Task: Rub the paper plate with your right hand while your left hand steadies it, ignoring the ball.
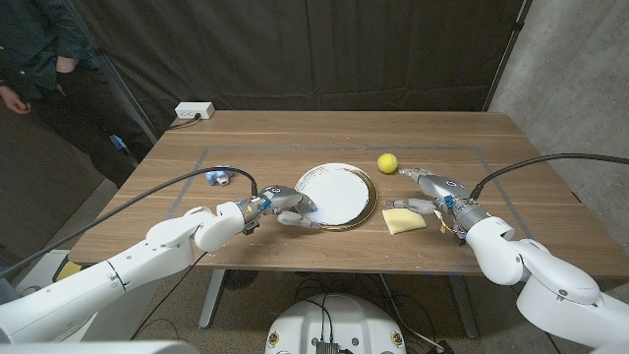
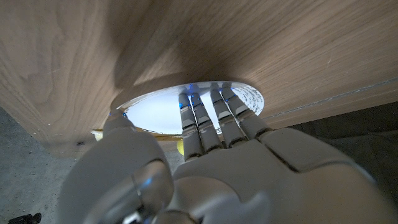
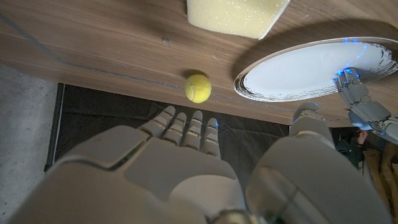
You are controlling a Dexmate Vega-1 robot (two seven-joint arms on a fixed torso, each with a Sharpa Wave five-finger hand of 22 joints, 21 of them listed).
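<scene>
The white paper plate point(image 1: 339, 193) with a gold rim lies at the middle of the wooden table. My left hand point(image 1: 283, 207) reaches it from the left; its fingers point(image 2: 200, 115) lie on the plate point(image 2: 158, 109) and the thumb sits at the rim, so the edge is held. My right hand point(image 1: 438, 191) hovers to the right of the plate, fingers spread, holding nothing. A yellow sponge point(image 1: 404, 221) lies just below it. The yellow ball point(image 1: 387, 162) sits between the plate and my right hand. In the right wrist view, the ball point(image 3: 198, 87), sponge point(image 3: 233, 15) and plate point(image 3: 305, 70) lie beyond my right hand point(image 3: 186, 168).
A white power strip point(image 1: 194, 111) sits at the table's far left corner. A small blue and white object point(image 1: 218, 177) lies left of the plate. Blue tape lines point(image 1: 344, 149) mark a rectangle on the table. A person point(image 1: 39, 59) stands at the far left.
</scene>
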